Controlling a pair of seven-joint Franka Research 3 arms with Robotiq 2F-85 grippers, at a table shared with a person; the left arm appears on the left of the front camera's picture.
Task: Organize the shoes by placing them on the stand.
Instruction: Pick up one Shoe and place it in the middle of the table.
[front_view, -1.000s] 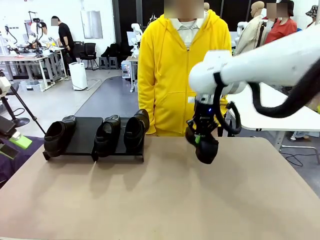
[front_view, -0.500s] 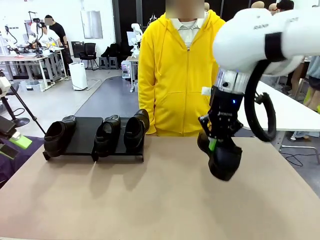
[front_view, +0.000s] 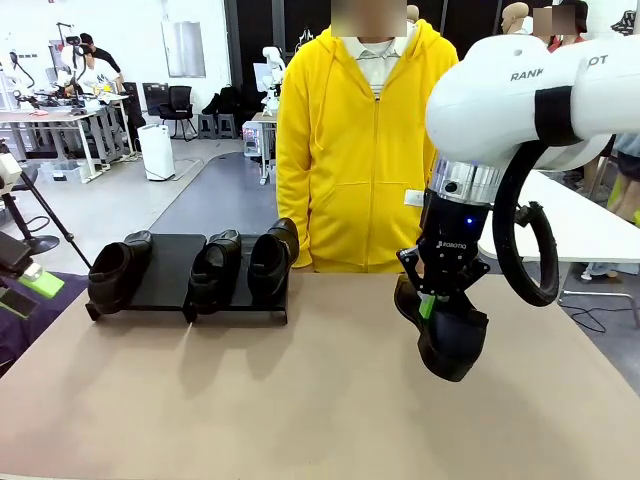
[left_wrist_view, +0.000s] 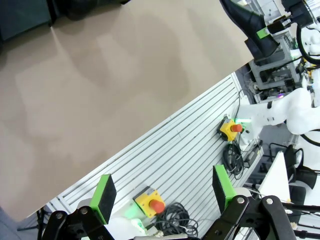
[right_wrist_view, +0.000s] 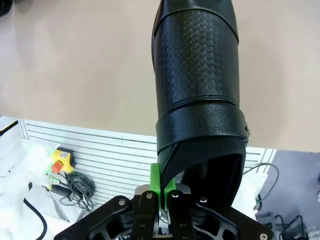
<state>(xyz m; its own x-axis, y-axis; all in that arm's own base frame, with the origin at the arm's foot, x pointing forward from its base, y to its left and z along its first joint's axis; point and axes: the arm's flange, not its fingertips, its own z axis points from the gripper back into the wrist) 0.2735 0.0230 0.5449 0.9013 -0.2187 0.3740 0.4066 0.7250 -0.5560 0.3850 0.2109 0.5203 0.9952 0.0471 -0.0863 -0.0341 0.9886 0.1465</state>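
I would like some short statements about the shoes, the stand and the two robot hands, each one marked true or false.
1. Three shoes sit on the stand. True.
2. The right hand is open and holds nothing. False: it is shut on the rim of a black shoe, held above the table.
3. The left hand is open. True: its green pads stand wide apart with nothing between them.
4. The held shoe rests on the stand. False: it hangs well to the right of the stand, toe pointing down.
5. The person in the yellow hoodie is holding a shoe. False: no shoe is seen with the person.
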